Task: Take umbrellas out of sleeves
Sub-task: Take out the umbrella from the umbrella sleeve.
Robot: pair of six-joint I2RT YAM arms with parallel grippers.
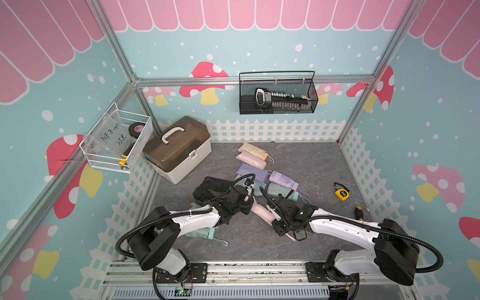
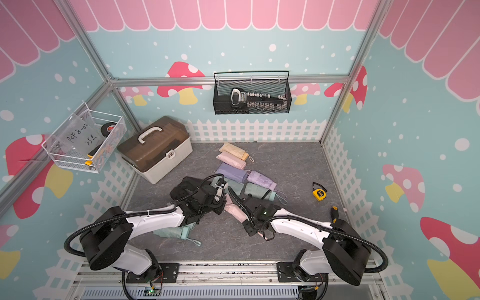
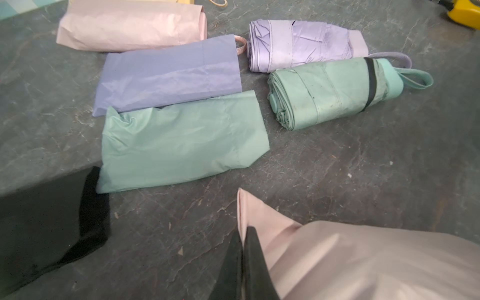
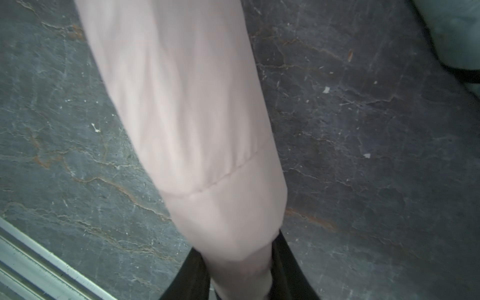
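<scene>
Inventory of your table, front to back.

- Nearest the rail you had a mint umbrella [image 1: 205, 232], partly under the left arm.
- Next you had the pink sleeve [image 1: 261, 211], bulging full and spanning both pincers.
  - The left gripper [image 3: 245, 241] was pinched fully together on one corner of it.
  - The right gripper [image 4: 241, 270] was narrowed onto the opposite end, a finger pressing each side.
- Black fabric [image 3: 44, 215] lay beside the left gripper; you could not tell sleeve from umbrella there.
- Beyond lay a flat mint sleeve [image 3: 181, 145] touching a flat lilac sleeve [image 3: 168, 75].
- Alongside them were a bare second mint umbrella [image 3: 330, 91] and a lilac umbrella [image 3: 301, 44].
- Farthest back were a second pink bundle [image 3: 130, 26] and a cream bundle [image 1: 253, 151], side by side.
</scene>
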